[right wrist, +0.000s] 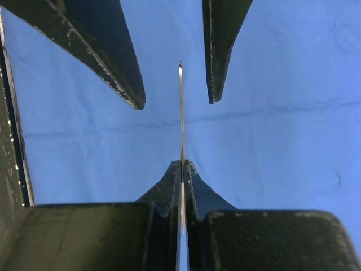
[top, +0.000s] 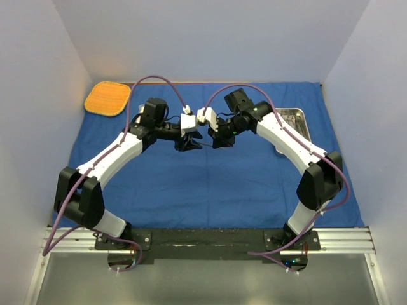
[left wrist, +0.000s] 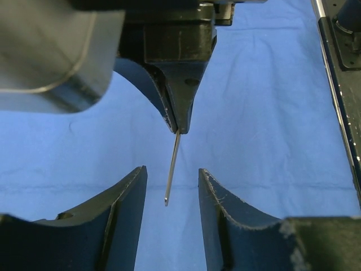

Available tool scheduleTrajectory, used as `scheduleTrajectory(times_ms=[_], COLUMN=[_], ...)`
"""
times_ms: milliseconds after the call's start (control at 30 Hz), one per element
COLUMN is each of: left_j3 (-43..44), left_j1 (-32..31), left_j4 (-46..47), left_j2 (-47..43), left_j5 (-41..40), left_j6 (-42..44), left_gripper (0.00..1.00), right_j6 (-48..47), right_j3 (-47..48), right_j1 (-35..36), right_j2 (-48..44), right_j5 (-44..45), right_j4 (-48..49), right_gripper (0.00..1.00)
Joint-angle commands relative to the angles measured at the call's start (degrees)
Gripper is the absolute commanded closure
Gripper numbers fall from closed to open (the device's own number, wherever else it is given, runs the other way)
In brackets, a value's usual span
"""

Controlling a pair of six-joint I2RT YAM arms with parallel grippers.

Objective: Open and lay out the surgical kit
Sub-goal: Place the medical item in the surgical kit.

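Blue cloth wrap (top: 210, 190): lay spread over the worktop. Left gripper (left wrist: 172, 175), centre: fingers stood apart either side of a slim metal instrument (right wrist: 181, 113), not touching it. Right gripper (right wrist: 182, 166): fingers clamped on that instrument. Steel tray (top: 291, 117): far right, on the cloth. Orange mat (top: 107, 98): far left corner.

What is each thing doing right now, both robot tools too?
right tool: shut on thin metal instrument.
left tool: open, fingers either side of its tip, not touching.
blue cloth: spread flat.
steel tray: on cloth, partly hidden by right arm.
orange mat: flat, far left corner.
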Motion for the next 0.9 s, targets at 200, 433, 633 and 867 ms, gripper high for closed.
scheduleTrajectory(times_ms=[200,433,633,867], left_j3=[-1.7,-4.5,-5.0,-4.8], left_j1=[0.0,0.6,0.9,0.7], left_j4=[5.3,9.7,11.7,11.7], left_j2=[-0.2,-0.8,-1.1,-0.5], left_j5=[-2.7,-3.5,-2.5,-0.7], left_j6=[-1.3,-3.6,-4.9,-5.4], left_gripper=[0.56,0.57,0.71,0.74], right_j6=[-0.6,-0.5,-0.2,-0.3], right_j3=[-0.6,-1.3,-1.7,-1.6], right_j1=[0.3,0.3,0.3,0.3], right_j2=[-3.3,-3.7,-4.1,-3.8], right_j5=[0.9,0.9,0.6,1.0], right_j4=[2.5,3.1,3.7,4.0], right_gripper=[1.00,1.00,1.00,1.00])
